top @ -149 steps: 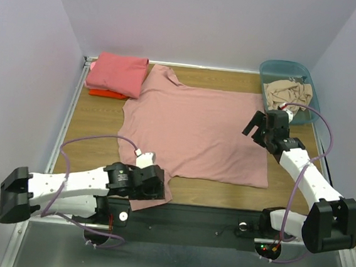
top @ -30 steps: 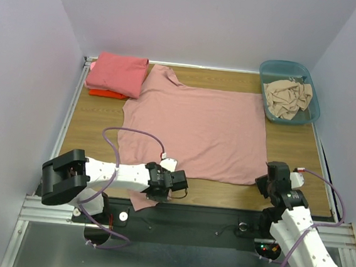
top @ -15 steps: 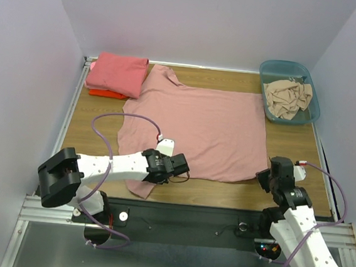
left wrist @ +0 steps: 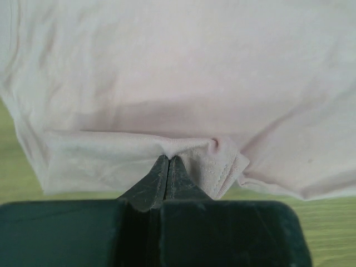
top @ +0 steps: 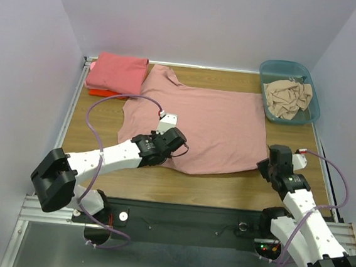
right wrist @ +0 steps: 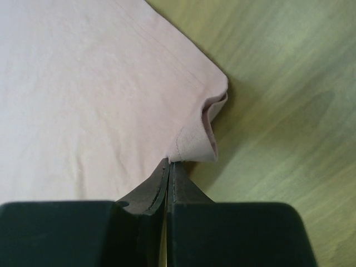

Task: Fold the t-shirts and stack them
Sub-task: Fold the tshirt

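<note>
A large dusty pink t-shirt [top: 204, 120] lies spread over the wooden table [top: 90, 125]. Its near part is lifted and drawn back over itself. My left gripper [top: 178, 143] is shut on the shirt's near-left hem, which shows as a pinched fold of fabric [left wrist: 189, 147] at the closed tips of that gripper [left wrist: 168, 158]. The right gripper [top: 267, 167] is shut on the near-right corner [right wrist: 203, 139], curled up at the closed tips of the right gripper [right wrist: 169, 163]. At the back left a folded coral-pink t-shirt [top: 117, 72] rests on an orange-red one [top: 103, 93].
A teal bin [top: 313, 102] at the back right holds crumpled beige cloth [top: 285, 96]. Bare wood shows along the near edge [top: 210, 187] and beside the shirt's right edge [right wrist: 289, 100]. White walls close in the table on three sides.
Both grippers moved away from the near edge with the shirt's hem in them. The left one went farthest, carrying the near-left part up over the shirt's body.
</note>
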Available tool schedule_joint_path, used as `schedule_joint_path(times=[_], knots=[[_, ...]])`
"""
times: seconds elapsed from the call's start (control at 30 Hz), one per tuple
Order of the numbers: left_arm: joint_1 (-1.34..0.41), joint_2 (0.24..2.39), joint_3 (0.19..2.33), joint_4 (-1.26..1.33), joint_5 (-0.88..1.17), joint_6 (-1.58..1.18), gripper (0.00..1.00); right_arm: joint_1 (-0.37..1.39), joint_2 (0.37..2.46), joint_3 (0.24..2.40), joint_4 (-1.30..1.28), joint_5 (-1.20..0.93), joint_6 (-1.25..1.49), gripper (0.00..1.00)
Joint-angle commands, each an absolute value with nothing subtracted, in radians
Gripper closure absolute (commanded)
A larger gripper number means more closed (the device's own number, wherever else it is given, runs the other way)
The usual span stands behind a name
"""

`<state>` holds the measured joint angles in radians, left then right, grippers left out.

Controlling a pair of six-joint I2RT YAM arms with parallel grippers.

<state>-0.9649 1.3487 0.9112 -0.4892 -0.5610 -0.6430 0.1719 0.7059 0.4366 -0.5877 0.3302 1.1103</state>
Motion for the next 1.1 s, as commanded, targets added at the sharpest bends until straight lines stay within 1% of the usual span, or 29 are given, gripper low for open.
schedule_joint_path(times=[0.0, 0.23, 0.4, 0.5, 0.53, 0.6, 0.63, 0.67, 0.7, 0.73, 0.77, 0.8, 0.83, 0.87, 0.9, 0.93, 1.0, 1.03, 1.07], knots=[[-0.921, 1.336, 0.948, -0.25, -0.598, -0.41, 1.0, 0.179, 0.774, 0.526, -0.454, 0.406, 1.075, 1.0], [-0.775, 1.462, 1.023, -0.184, -0.603, -0.264, 1.0, 0.179, 0.951, 0.595, -0.333, 0.458, 1.051, 0.99], [-0.71, 1.572, 1.141, -0.17, -0.584, -0.192, 1.0, 0.179, 1.066, 0.687, -0.29, 0.515, 1.045, 1.0], [-0.657, 1.684, 1.209, -0.172, -0.583, -0.15, 1.0, 0.178, 1.179, 0.747, -0.269, 0.548, 1.008, 0.99], [-0.643, 1.707, 1.222, -0.172, -0.58, -0.146, 1.0, 0.176, 1.18, 0.762, -0.265, 0.567, 0.997, 0.99], [-0.615, 1.773, 1.273, -0.176, -0.554, -0.133, 1.0, 0.169, 1.268, 0.822, -0.264, 0.595, 0.953, 0.99], [-0.603, 1.773, 1.293, -0.179, -0.543, -0.133, 1.0, 0.17, 1.305, 0.842, -0.262, 0.603, 0.943, 0.99], [-0.576, 1.819, 1.339, -0.189, -0.531, -0.143, 0.89, 0.17, 1.362, 0.86, -0.265, 0.609, 0.931, 0.99], [-0.563, 1.839, 1.365, -0.222, -0.531, -0.153, 0.7, 0.164, 1.399, 0.88, -0.265, 0.603, 0.889, 0.92], [-0.552, 1.877, 1.394, -0.236, -0.528, -0.161, 0.55, 0.163, 1.429, 0.908, -0.265, 0.595, 0.867, 0.82], [-0.54, 1.894, 1.445, -0.248, -0.525, -0.169, 0.44, 0.163, 1.454, 0.951, -0.267, 0.562, 0.844, 0.7], [-0.523, 1.907, 1.469, -0.28, -0.519, -0.181, 0.16, 0.16, 1.498, 0.969, -0.268, 0.548, 0.818, 0.4], [-0.519, 1.919, 1.491, -0.288, -0.512, -0.181, 0.02, 0.158, 1.514, 0.983, -0.268, 0.542, 0.81, 0.29], [-0.517, 1.919, 1.521, -0.297, -0.514, -0.181, 0.02, 0.16, 1.541, 1.011, -0.273, 0.545, 0.792, 0.23], [-0.517, 1.917, 1.532, -0.305, -0.514, -0.181, 0.02, 0.16, 1.542, 1.02, -0.273, 0.551, 0.792, 0.2], [-0.518, 1.905, 1.54, -0.313, -0.512, -0.19, 0.02, 0.16, 1.557, 1.029, -0.282, 0.549, 0.781, 0.14], [-0.517, 1.879, 1.53, -0.319, -0.488, -0.21, 0.02, 0.158, 1.552, 1.031, -0.301, 0.532, 0.778, 0.1], [-0.517, 1.846, 1.497, -0.316, -0.473, -0.239, 0.02, 0.158, 1.534, 1.023, -0.301, 0.491, 0.776, 0.07], [-0.517, 1.827, 1.497, -0.318, -0.472, -0.259, 0.02, 0.158, 1.523, 1.014, -0.301, 0.491, 0.773, 0.05]])
